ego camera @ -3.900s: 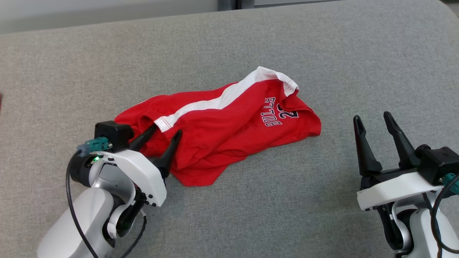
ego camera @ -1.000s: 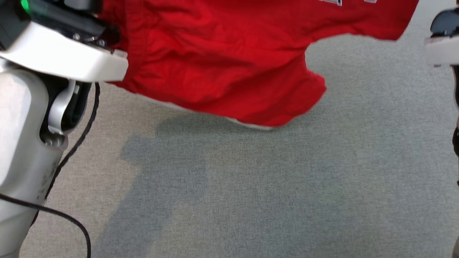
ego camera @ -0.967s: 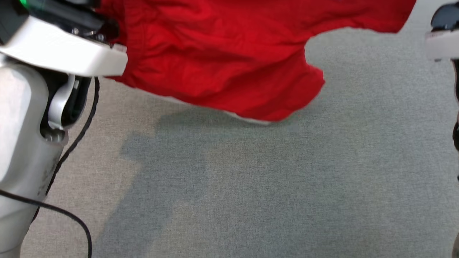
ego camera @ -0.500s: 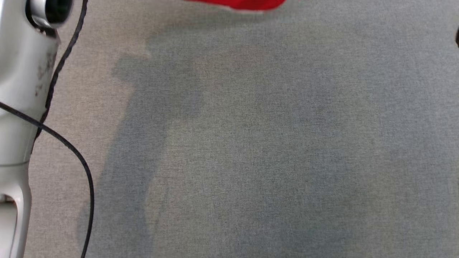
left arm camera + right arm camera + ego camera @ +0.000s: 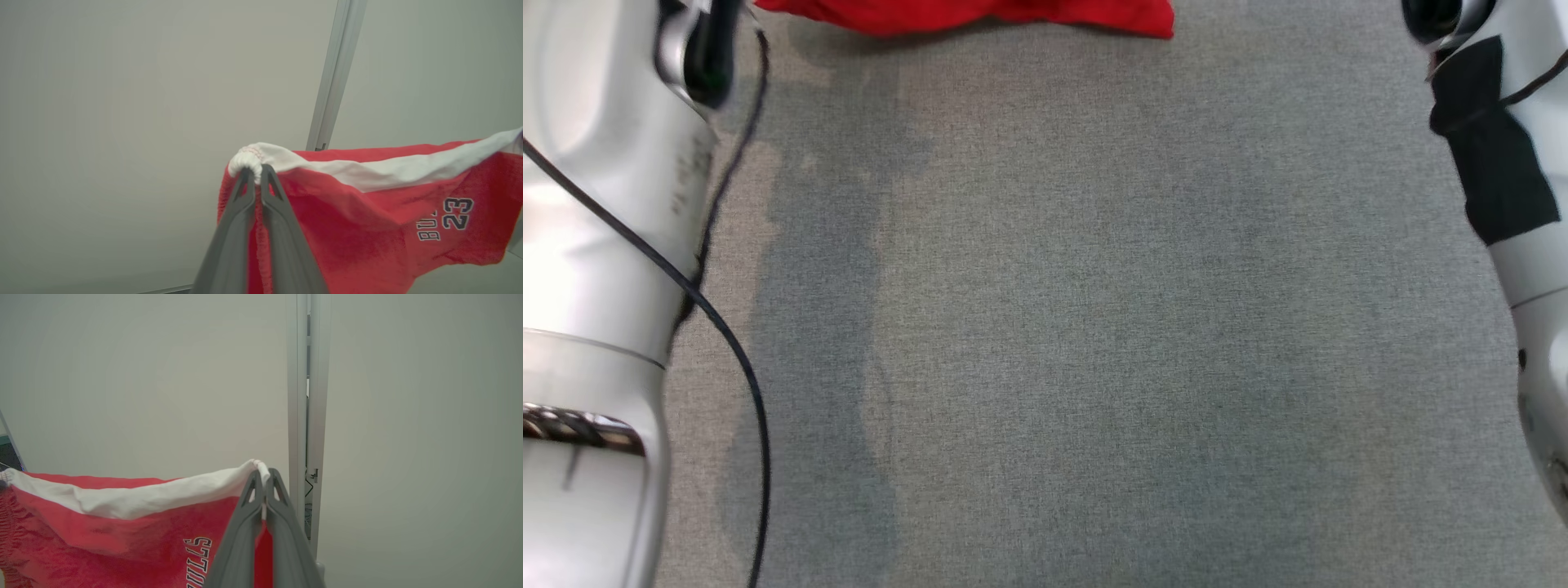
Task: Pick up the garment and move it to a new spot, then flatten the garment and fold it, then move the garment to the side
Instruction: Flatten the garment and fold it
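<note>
When viewed along the left wrist, pinched the garment (image 5: 359, 228) at one end of its white band (image 5: 388, 169), left jaws shut almost fully on a bunched knot of white cloth. Showed both dark left fingers (image 5: 229, 245) pressed nearly together, a strip of red cloth running down between them. Spread red from there toward that view's right, with dark lettering and the number 23 (image 5: 457, 213) low on the cloth, lower hem hanging free. Backed by a pale wall (image 5: 122, 102) and a light upright post (image 5: 333, 77).

Viewed along the right wrist, pinched the other end of the same white band, right jaws closed tight on the thin edge, red cloth showing between the right fingers (image 5: 286, 539). Hung down and off to that view's left, lettering partly cut off by the bottom edge.

From the head, caught just the garment's lowest red edge at the top of the view, over the grey cloth-covered bench (image 5: 1094, 327); could not tell whether touching the cover or just clear of it. Flanked by the pale left forearm (image 5: 596, 204) with a black cable (image 5: 734, 351), and by the pale right forearm (image 5: 1535, 269) with a black patch (image 5: 1494, 163).
</note>
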You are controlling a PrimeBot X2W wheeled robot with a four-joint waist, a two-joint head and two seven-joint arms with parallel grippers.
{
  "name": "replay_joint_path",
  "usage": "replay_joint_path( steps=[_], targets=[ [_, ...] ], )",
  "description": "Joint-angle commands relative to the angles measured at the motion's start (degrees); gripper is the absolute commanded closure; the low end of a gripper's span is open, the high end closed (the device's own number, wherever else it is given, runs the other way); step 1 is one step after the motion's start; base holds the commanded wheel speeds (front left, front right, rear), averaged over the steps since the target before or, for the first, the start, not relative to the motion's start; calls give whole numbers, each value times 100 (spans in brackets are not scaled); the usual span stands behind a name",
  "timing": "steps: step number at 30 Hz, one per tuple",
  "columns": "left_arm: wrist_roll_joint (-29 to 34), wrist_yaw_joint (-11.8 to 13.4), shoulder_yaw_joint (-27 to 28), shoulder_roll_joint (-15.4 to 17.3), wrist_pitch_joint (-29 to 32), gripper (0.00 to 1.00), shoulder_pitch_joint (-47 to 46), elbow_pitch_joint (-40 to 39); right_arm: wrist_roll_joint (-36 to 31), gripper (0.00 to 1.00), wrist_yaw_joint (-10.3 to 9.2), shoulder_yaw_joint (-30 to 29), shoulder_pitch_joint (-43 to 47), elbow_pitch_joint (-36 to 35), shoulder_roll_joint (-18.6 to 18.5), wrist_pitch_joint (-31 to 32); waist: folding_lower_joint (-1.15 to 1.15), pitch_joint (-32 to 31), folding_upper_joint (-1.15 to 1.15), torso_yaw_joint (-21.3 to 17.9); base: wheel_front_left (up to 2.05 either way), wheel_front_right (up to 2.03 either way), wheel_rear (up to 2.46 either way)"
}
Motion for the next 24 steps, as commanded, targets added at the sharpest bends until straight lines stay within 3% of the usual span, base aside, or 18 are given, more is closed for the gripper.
replay_joint_path(
  steps=[1, 7, 12, 19, 24],
  targets=[
    [-46, -39, 0, -39, -22, 100, 124, 44, 90, 100, 2, 54, 132, 7, 24, -52, 0, 26, 0, 14, 0, 0, 0],
    [-160, -97, 126, -275, -29, 100, 904, 306, 529, 100, 2, 607, 1169, -152, -98, -101, 0, 13, 0, 60, 0, 0, 0],
    [-16, -108, 399, -365, -27, 100, 1852, -53, 897, 100, 2, 582, 2453, -892, -332, -91, 0, -88, 0, 46, 0, 0, 0],
    [385, -117, 688, -434, -29, 100, 3557, -1132, 909, 100, 2, 262, 4505, -2244, -523, -94, 0, -454, 0, -22, 0, 0, 0],
    [512, -123, 748, -258, -28, 100, 4851, -2031, 683, 100, 2, -10, 5749, -3078, -506, -93, 0, -720, 0, -101, 0, 0, 0]
  ],
)
